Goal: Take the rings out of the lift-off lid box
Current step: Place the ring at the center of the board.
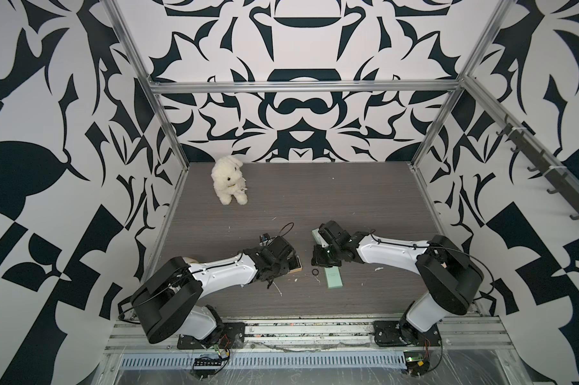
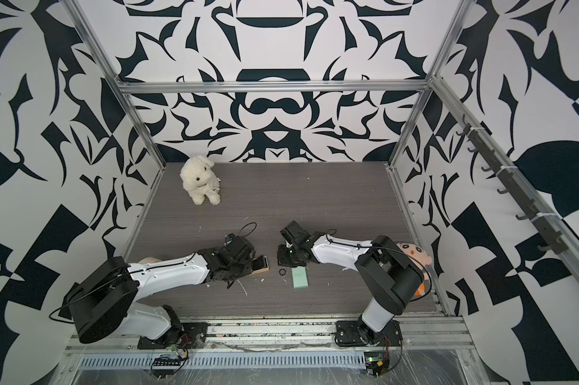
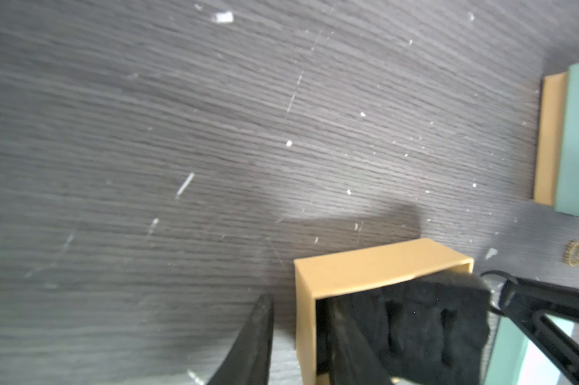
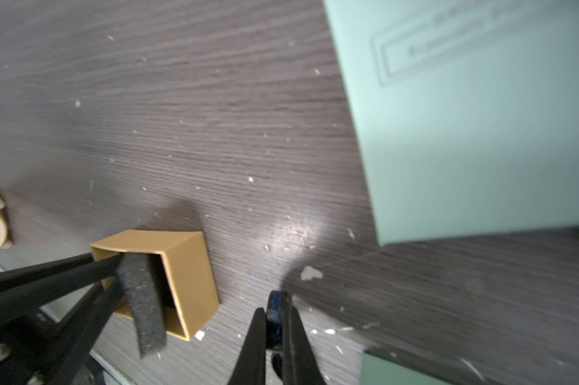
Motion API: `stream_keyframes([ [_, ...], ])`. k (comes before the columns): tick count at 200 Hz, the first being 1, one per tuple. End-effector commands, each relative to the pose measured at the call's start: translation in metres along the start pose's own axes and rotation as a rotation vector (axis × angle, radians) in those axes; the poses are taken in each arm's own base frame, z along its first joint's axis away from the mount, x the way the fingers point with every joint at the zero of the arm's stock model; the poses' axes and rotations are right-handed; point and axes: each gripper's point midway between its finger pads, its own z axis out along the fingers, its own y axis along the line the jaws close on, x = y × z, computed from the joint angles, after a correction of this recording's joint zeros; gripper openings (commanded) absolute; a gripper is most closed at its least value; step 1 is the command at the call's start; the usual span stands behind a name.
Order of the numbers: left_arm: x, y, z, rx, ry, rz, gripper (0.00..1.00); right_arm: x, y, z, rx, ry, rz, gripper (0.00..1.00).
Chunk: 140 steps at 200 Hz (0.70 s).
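Note:
The lift-off lid box's tan base (image 3: 365, 270) lies on its side mid-table, black foam (image 3: 431, 316) bulging from its mouth; it also shows in a top view (image 1: 296, 265). My left gripper (image 3: 301, 306) is open astride one side wall, one finger (image 3: 254, 340) outside and clear of it, the other inside. Its mint lid (image 1: 334, 277) lies flat nearby. My right gripper (image 4: 276, 320) is shut on a dark ring (image 4: 276, 310) just above the table beside the base. Another ring (image 1: 314, 272) lies on the table between base and lid, also seen in the left wrist view (image 3: 574, 253).
A second mint box (image 1: 316, 235) with a tan edge sits behind my right wrist. A white plush bunny (image 1: 229, 180) stands at the back left, a doll (image 2: 415, 253) at the right edge. White crumbs dot the dark wood table (image 1: 315, 200).

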Motion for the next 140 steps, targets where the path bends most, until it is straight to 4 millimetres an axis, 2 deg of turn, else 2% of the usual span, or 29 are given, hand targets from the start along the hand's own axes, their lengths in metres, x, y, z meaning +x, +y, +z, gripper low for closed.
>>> stream_keyframes([
  [1, 0.004, 0.015, -0.005, -0.066, 0.017, 0.026, 0.34, -0.005, 0.001, -0.002, -0.005, -0.021, -0.013, 0.09],
  [81, -0.010, 0.002, -0.025, -0.029, -0.035, 0.044, 0.54, -0.001, -0.017, -0.002, 0.068, -0.031, -0.013, 0.14],
  [140, -0.021, -0.003, -0.040, -0.027, -0.070, 0.065, 0.70, -0.004, -0.019, -0.009, 0.089, -0.049, -0.021, 0.18],
])
